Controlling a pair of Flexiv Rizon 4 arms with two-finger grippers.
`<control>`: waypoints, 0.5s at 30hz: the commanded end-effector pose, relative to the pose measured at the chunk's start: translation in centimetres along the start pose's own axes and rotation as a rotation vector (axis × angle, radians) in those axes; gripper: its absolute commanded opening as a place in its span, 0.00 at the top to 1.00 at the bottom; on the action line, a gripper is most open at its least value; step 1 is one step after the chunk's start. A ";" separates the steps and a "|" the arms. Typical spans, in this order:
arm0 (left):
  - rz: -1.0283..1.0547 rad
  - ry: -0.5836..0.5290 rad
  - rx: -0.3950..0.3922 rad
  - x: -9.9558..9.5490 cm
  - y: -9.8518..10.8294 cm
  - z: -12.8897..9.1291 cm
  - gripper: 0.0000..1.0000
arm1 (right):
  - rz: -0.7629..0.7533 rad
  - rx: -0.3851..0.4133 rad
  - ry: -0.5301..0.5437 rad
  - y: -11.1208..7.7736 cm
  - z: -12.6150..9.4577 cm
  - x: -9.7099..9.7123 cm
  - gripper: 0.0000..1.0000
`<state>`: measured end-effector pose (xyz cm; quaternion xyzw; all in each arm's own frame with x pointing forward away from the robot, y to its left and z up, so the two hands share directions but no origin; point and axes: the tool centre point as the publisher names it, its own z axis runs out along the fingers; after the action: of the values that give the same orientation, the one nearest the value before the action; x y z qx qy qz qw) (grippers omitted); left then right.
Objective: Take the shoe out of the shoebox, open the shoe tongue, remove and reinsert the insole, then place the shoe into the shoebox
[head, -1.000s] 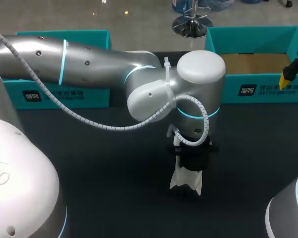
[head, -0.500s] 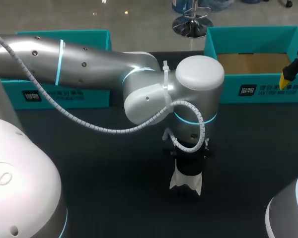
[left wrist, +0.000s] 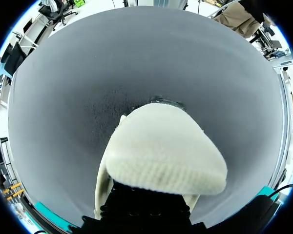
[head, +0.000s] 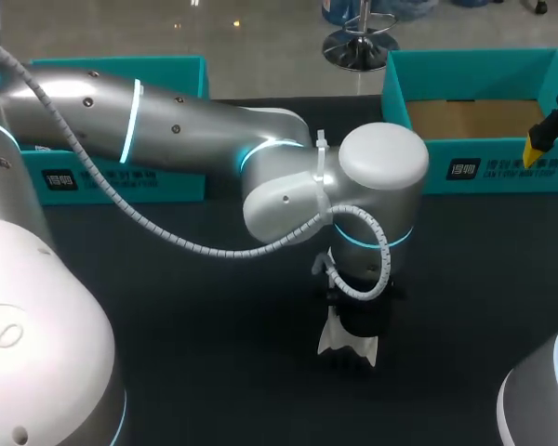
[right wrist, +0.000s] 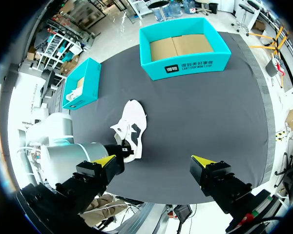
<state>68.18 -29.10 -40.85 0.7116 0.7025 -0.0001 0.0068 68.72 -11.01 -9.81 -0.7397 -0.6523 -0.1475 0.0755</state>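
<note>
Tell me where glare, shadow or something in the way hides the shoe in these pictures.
Head view: the left arm, with bright glints on its shell, covers the shoe except one white end. Left wrist view: a cream knit piece, seemingly of the shoe, blocks much of the table beyond. Right wrist view: evenly lit, the shoe shows almost whole.

Dark charcoal table, matte and finely grained top, soft even light, faint shadows

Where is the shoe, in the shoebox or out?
Out: the white shoe lies on the dark table, apart from the shoebox, which shows only bare cardboard.
</note>
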 end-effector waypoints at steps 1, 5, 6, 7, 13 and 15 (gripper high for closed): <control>0.004 -0.020 -0.018 0.6 0.6 0.8 1.00 | 0.000 0.007 -0.003 0.3 0.0 0.1 0.00; 0.024 -0.043 -0.045 0.5 1.0 -0.5 1.00 | 0.000 0.007 -0.003 0.3 0.0 0.1 0.00; 0.028 -0.051 -0.056 0.5 1.1 -0.9 1.00 | 0.000 0.007 -0.003 0.3 0.0 0.1 0.00; 0.028 -0.058 -0.060 0.5 1.2 -1.4 1.00 | 0.000 0.007 -0.003 0.3 0.0 0.1 0.00; 0.033 -0.105 -0.105 0.0 2.6 -3.8 1.00 | 0.000 0.007 -0.003 0.3 0.0 0.1 0.00; 0.031 -0.114 -0.122 -0.2 3.2 -4.5 1.00 | 0.000 0.007 -0.003 0.3 0.0 0.1 0.00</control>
<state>71.16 -30.20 -37.69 0.7191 0.6895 0.0025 0.0859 68.72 -11.01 -9.81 -0.7397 -0.6523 -0.1475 0.0755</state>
